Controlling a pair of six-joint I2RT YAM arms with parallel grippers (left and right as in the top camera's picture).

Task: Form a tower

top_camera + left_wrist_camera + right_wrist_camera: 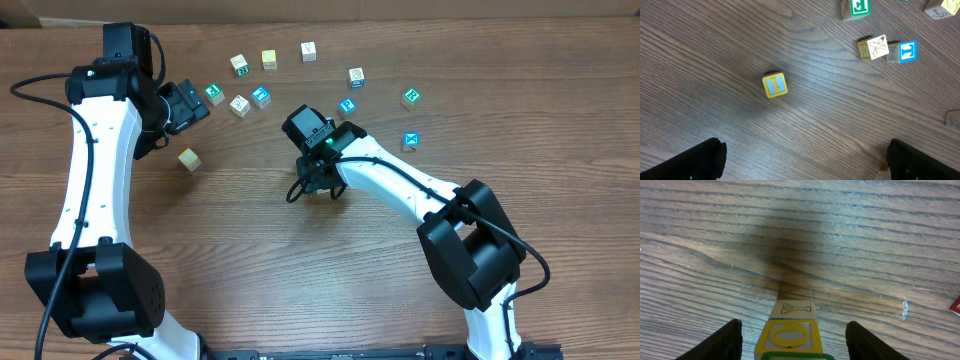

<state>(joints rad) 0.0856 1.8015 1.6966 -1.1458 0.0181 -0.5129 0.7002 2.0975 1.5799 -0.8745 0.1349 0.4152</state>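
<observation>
Wood-grain table [300, 290] carries the tower [790, 330]. Right gripper [792, 342] straddles it, part-open, not touching. Left gripper [805, 160], well apart from the tower, gapes wide and empty.

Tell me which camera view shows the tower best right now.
Right wrist. The tower fills the lower centre: pale Y base, yellow-framed O face, green edge on top, between the spread fingers of the right gripper. Overhead, that gripper hides it. The left wrist view shows only loose cubes.
</observation>
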